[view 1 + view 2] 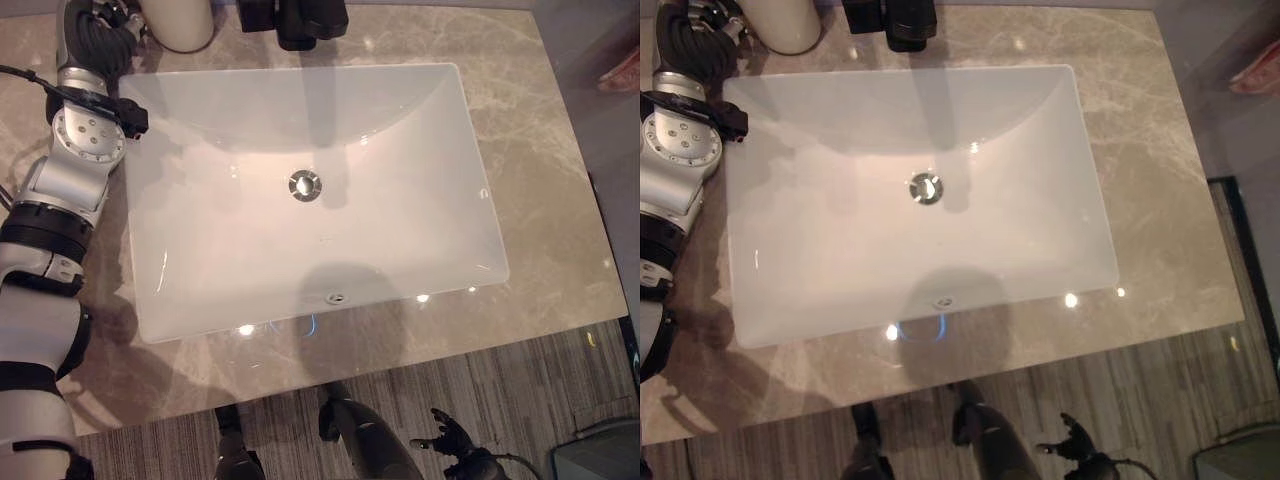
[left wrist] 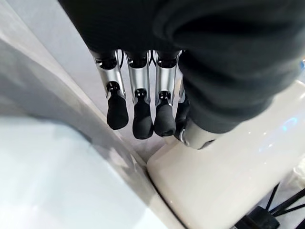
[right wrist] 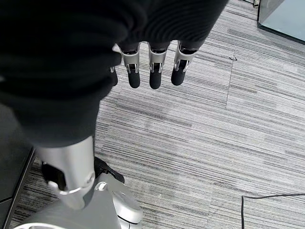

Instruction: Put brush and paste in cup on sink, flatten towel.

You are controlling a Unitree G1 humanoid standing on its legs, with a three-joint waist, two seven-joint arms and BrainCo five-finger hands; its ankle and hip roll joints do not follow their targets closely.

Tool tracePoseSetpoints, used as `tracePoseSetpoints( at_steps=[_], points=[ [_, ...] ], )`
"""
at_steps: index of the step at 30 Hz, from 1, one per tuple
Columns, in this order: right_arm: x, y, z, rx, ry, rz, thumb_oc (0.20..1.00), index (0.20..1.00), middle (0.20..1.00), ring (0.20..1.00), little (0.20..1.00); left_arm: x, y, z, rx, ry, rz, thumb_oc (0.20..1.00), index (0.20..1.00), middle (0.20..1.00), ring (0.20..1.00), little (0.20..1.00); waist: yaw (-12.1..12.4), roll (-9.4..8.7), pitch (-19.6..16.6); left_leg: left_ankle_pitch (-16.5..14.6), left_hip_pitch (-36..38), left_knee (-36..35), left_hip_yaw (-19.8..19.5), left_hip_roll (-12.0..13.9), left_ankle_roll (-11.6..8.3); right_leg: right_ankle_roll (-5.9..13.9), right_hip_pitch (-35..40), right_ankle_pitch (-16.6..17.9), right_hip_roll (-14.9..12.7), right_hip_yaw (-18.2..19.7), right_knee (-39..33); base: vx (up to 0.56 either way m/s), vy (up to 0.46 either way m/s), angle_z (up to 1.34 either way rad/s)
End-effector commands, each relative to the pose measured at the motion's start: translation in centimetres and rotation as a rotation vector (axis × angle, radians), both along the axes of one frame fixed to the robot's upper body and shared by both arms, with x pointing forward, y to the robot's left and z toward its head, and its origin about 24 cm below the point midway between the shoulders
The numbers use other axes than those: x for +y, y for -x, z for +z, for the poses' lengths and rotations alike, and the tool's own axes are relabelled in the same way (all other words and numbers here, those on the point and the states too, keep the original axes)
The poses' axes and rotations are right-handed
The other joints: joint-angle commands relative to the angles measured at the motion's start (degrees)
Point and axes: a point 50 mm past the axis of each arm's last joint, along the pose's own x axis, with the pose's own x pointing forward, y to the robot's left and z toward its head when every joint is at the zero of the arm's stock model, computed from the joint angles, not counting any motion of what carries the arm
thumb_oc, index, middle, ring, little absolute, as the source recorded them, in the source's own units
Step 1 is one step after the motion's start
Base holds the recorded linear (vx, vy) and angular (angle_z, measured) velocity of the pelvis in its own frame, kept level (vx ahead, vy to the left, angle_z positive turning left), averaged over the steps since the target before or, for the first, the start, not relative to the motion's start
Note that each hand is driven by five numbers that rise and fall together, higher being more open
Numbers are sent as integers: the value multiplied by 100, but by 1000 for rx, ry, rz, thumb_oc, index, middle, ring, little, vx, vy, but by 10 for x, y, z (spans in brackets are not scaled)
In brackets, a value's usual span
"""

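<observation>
The cream cup (image 1: 178,24) stood at the far left corner of the marble worktop (image 1: 545,200), just beside the white sink (image 1: 400,200) — the left robot hand (image 2: 143,114) hung right by it, fingers curled — while the right robot hand (image 3: 152,71) hung relaxed and empty over the striped floor (image 3: 214,143).

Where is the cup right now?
The cream cup stands on the marble counter at the far left corner of the white sink, beside the black tap, with the left robot hand by it.
</observation>
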Motion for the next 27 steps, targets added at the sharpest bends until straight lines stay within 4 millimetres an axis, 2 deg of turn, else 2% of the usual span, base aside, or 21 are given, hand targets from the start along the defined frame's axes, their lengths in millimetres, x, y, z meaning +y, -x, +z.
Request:
tracePoseSetpoints(
  at_steps=[1, 3, 4, 7, 10, 12, 13, 14, 15, 16, 17, 18, 22, 23, 24, 25, 26, 27],
  points=[
    [-24, 2, 7, -17, 68, -58, 1000, 1000, 1000, 1000, 1000, 12, -2, -36, 73, 20, 57, 200, 200, 200, 200, 200, -111, 61, 259, 353, 461, 37, -45, -40, 110, 937, 207, -393, -517, -128, 633, -85, -15, -1],
    [-27, 2, 7, -14, 76, -66, 1000, 1000, 1000, 1000, 1000, 13, 0, -41, 84, -1, 59, 200, 200, 200, 200, 200, -101, 69, 250, 324, 498, 37, -58, -67, 122, 939, 275, -398, -542, -142, 627, -47, 0, 3],
    [-30, 5, 6, 0, 90, -78, 1000, 1000, 1000, 1000, 1000, 19, 5, -55, 102, -26, 75, 200, 200, 200, 200, 200, -50, 74, 232, 229, 599, 37, -73, -115, 152, 945, 443, -405, -598, -150, 609, -15, 17, 10],
    [-33, 7, 6, 4, 97, -85, 1000, 1000, 1000, 1000, 1000, 25, 12, -70, 109, 13, 71, 200, 200, 200, 200, 200, -9, 65, 240, 175, 698, 37, -95, -166, 170, 956, 639, -387, -648, -167, 560, -17, 33, 13],
    [-37, 10, 5, 27, 114, -108, 1000, 1000, 1000, 1000, 1000, 37, 31, -100, 115, 93, 52, 200, 200, 200, 200, 200, 86, 99, 287, 100, 962, 37, -119, -305, 222, 1004, 1038, -306, -789, -205, 460, -37, 123, 14],
    [-38, 11, 5, 33, 115, -111, 1000, 1000, 1000, 1000, 1000, 34, 39, -104, 96, 116, 18, 200, 200, 200, 200, 200, 123, 107, 285, 83, 1023, 37, -137, -339, 241, 1019, 1143, -295, -826, -215, 429, -33, 118, 7],
    [-38, 15, 2, 64, 119, -131, 1000, 1000, 1000, 1000, 1000, 44, 54, -127, 120, 181, 9, 200, 200, 200, 200, 200, 219, 112, 254, 37, 1150, 37, -171, -420, 297, 1042, 1353, -276, -898, -214, 399, -24, 102, 11],
    [-39, 15, 2, 64, 121, -128, 1000, 1000, 1000, 1000, 1000, 45, 55, -128, 121, 182, 12, 200, 200, 200, 200, 200, 199, 118, 260, 35, 1164, 37, -172, -420, 298, 1044, 1370, -274, -898, -216, 393, -51, 200, 16],
    [-38, 17, 1, 81, 119, -119, 1000, 1000, 1000, 1000, 1000, 50, 70, -142, 131, 234, -12, 200, 200, 200, 200, 200, 281, 92, 202, -5, 1298, 37, -192, -502, 353, 1065, 1564, -260, -947, -195, 350, -28, 99, 28],
    [-38, 17, 1, 82, 120, -117, 1000, 1000, 1000, 1000, 1000, 51, 71, -143, 132, 236, -10, 200, 200, 200, 200, 200, 268, 94, 204, -7, 1307, 37, -190, -503, 354, 1066, 1575, -258, -947, -194, 345, -36, 159, 24],
    [-38, 20, -1, 105, 125, -108, 1000, 1000, 1000, 1000, 1000, 55, 81, -153, 146, 263, -14, 200, 200, 200, 200, 200, 313, 88, 167, -44, 1399, 37, -210, -544, 394, 1088, 1696, -253, -982, -178, 323, -27, 160, 27],
    [-36, 24, -3, 131, 120, -97, 1000, 1000, 1000, 1000, 1000, 63, 100, -172, 185, 300, 1, 200, 200, 200, 200, 200, 370, 43, 56, -84, 1530, 37, -231, -626, 477, 1105, 1875, -239, -1043, -140, 289, -16, 210, 19],
    [-35, 25, -5, 163, 125, -80, 1000, 1000, 1000, 1000, 1000, 68, 138, -208, 259, 398, 0, 200, 200, 200, 200, 200, 547, -5, -141, -254, 1881, 37, -256, -819, 656, 1194, 2237, -201, -1175, -50, 213, -39, 189, 8],
    [-34, 25, -6, 168, 124, -76, 1000, 1000, 1000, 1000, 1000, 69, 147, -214, 277, 412, 3, 200, 200, 200, 200, 200, 573, -22, -195, -250, 1937, 37, -275, -882, 698, 1206, 2294, -166, -1223, -34, 195, -54, 128, 4],
    [-34, 25, -6, 168, 124, -75, 1000, 1000, 1000, 1000, 1000, 69, 147, -214, 277, 412, 4, 200, 200, 200, 200, 200, 569, -25, -200, -247, 1931, 37, -277, -885, 700, 1207, 2290, -164, -1226, -35, 194, -65, 171, 4],
    [-33, 25, -7, 176, 121, -84, 1000, 1000, 1000, 1000, 1000, 67, 162, -228, 323, 441, 1, 200, 200, 200, 200, 200, 663, -59, -294, -343, 2069, 37, -301, -1005, 788, 1245, 2405, -110, -1318, -33, 140, -29, 111, 5],
    [-33, 26, -7, 178, 121, -82, 1000, 1000, 1000, 1000, 1000, 67, 163, -228, 325, 442, 3, 200, 200, 200, 200, 200, 659, -61, -288, -348, 2087, 37, -295, -1010, 793, 1251, 2423, -106, -1321, -28, 131, -76, 235, -2],
    [-33, 26, -7, 178, 117, -92, 1000, 1000, 1000, 1000, 1000, 69, 181, -245, 368, 507, 31, 200, 200, 200, 200, 200, 746, -92, -308, -404, 2265, 39, -317, -1157, 899, 1315, 2561, -10, -1443, -36, 122, -47, 128, -2]
  ],
)
